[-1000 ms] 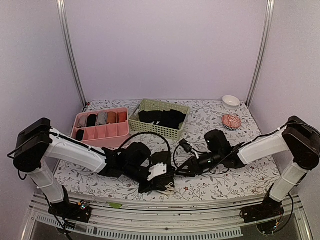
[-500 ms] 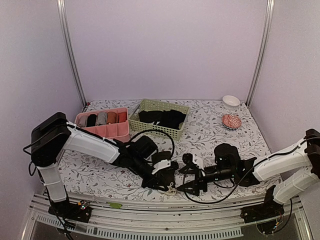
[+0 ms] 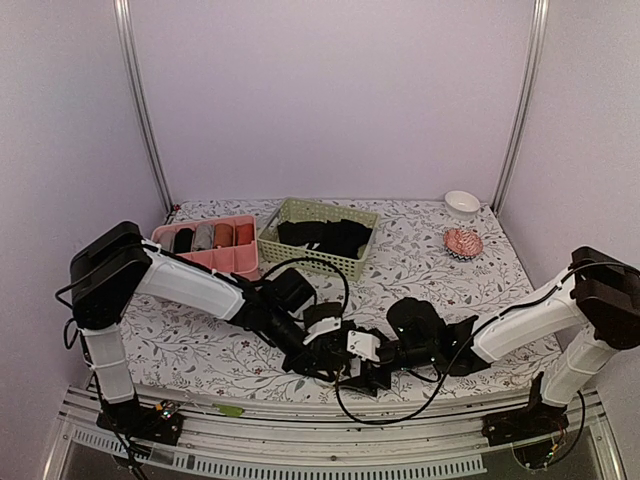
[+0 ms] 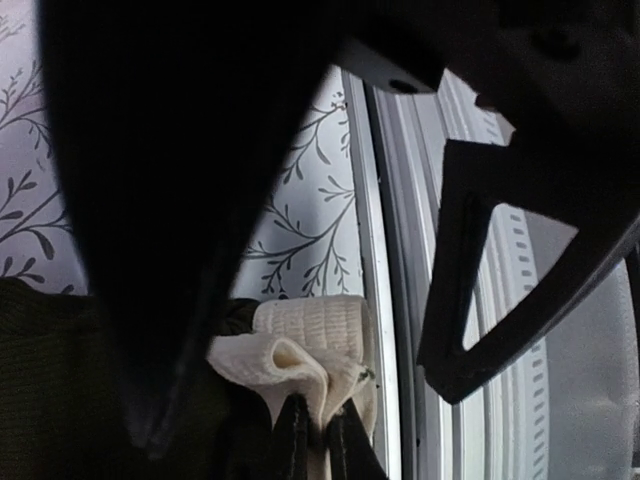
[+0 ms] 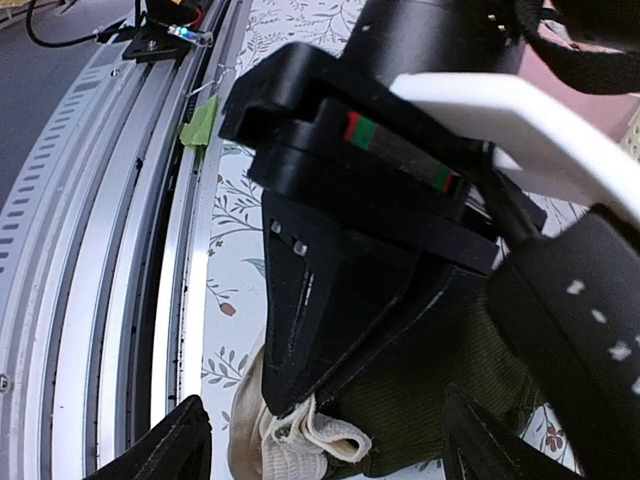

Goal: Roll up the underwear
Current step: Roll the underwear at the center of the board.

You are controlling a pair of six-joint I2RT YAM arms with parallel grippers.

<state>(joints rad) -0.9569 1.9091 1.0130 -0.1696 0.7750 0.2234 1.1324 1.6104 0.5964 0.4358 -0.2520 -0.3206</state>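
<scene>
Top view's bright and even, soft overhead light, just faint soft shadows on the worktop [image 3: 430, 255]. Left wrist shot is mostly underexposed black blur from 9 to 12 o'clock. Right wrist one has glare along the metal rail [image 5: 187, 300] at 9 o'clock.

Floral table [image 3: 420, 250]: underwear [image 4: 310, 335], basket [image 3: 305, 256], tray [image 3: 210, 266], bowl [image 3: 462, 202]

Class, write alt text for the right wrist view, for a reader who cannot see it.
The left gripper, shut, pinches the underwear by its cream waistband near the table edge. The right gripper, fingers open, flanks it.
</scene>
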